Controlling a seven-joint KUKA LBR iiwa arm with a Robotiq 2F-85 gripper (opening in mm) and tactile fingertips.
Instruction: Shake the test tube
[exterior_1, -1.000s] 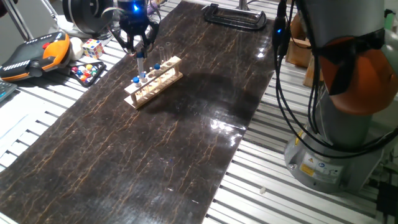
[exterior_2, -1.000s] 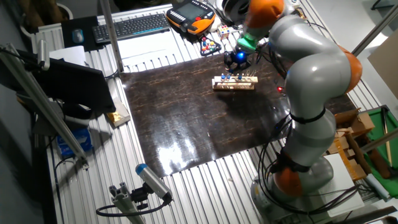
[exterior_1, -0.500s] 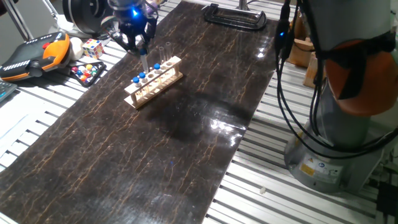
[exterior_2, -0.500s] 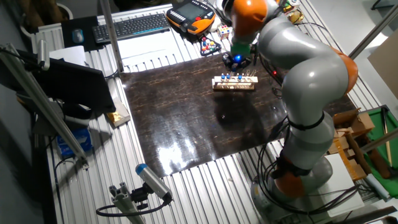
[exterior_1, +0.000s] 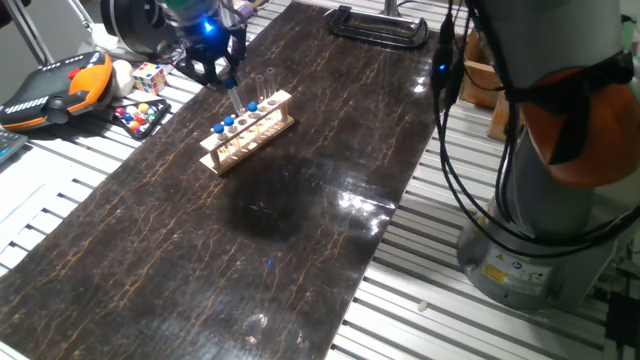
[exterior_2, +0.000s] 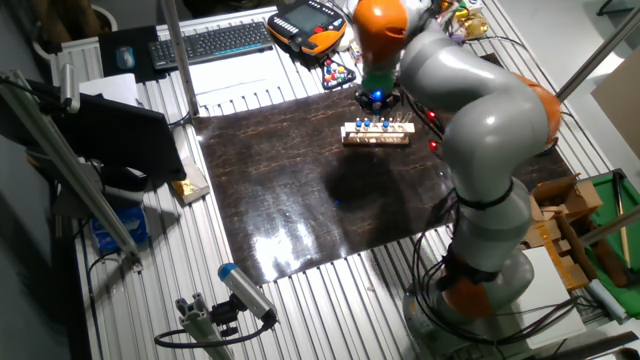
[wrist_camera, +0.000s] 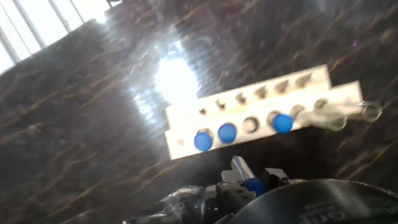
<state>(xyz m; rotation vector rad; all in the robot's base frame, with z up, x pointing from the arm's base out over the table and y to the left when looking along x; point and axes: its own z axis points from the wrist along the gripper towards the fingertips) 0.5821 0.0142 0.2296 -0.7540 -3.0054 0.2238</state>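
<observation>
The gripper (exterior_1: 222, 72) hangs over the far left end of the dark table (exterior_1: 300, 220), just above the light wooden rack (exterior_1: 247, 130), and its fingers are closed around the upper part of the test tube (exterior_1: 233, 98), a slim clear tube that slants down from the fingertips toward the rack's top rail. From this side the tube's lower end lies very close to the rack, but whether it touches the wood cannot be told. In the hand view the blue top of the held tube (wrist_camera: 254, 185) shows clamped between the fingers at the bottom edge, with the rack (wrist_camera: 261, 118) below it on the table; three blue-capped tubes (wrist_camera: 227, 132) stand in its holes, one hole between them is empty, and two clear uncapped tubes (wrist_camera: 348, 114) lean out at the rack's right end. The picture there is blurred. In the other fixed view the gripper (exterior_2: 377, 98) sits just behind the rack (exterior_2: 377, 133), under the grey and orange arm (exterior_2: 470, 110). Left of the table, on the slatted bench, lie an orange-and-black handheld controller (exterior_1: 55, 85), a colourful cube (exterior_1: 149, 76) and a cluster of coloured balls (exterior_1: 140, 114).
</observation>
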